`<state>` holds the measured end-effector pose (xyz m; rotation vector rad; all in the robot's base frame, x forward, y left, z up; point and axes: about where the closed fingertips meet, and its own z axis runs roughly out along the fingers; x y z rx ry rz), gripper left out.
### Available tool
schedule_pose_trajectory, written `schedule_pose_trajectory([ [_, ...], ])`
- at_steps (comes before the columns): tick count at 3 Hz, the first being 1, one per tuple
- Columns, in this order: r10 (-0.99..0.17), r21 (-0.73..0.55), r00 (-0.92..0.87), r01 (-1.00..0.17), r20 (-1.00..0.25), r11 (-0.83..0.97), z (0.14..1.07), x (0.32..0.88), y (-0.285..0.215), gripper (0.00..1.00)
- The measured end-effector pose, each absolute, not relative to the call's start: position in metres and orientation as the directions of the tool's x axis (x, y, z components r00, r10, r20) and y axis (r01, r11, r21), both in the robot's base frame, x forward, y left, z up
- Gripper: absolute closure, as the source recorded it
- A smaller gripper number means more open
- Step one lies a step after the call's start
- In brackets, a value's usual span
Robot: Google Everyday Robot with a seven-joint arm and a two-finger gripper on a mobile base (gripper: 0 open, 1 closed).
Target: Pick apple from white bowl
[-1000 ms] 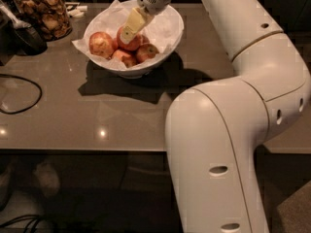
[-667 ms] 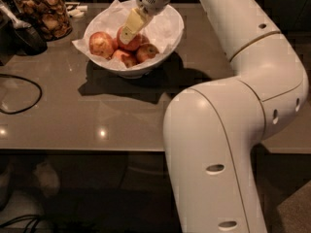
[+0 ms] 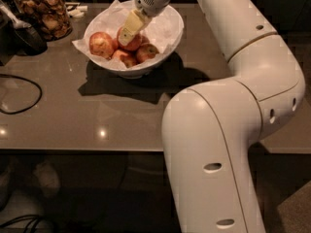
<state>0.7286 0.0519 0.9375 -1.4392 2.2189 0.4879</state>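
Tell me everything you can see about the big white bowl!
The white bowl is wide, deep and round, and looks smooth like ceramic or plastic. It stands upright on the grey-brown table and casts a dark shadow. Crinkled white paper lines it and pokes out over the rim. Inside lie paler apples and one deep red apple. The gripper reaches down into the bowl from above, right at that apple. A glass jar stands apart to the bowl's left.

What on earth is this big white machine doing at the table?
A robot arm reaches into the white bowl on the table. Its hand is down against the apple, the deep red one in the middle. The apple sits in the bowl, not yet lifted, with paler apples around it.
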Motion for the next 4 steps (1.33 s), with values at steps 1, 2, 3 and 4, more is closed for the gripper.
schedule_pose_trajectory([
  [1, -0.757, 0.062, -0.36, -0.918, -0.544, 0.392, 0.9353, 0.7275, 0.0533, 0.32],
  [2, -0.756, 0.069, -0.364, -0.917, -0.544, 0.392, 0.9336, 0.7267, 0.0543, 0.32],
  [3, -0.754, 0.077, -0.369, -0.916, -0.543, 0.393, 0.9314, 0.7262, 0.0549, 0.41],
  [4, -0.754, 0.087, -0.362, -0.921, -0.549, 0.379, 0.9264, 0.7252, 0.0566, 0.6],
])
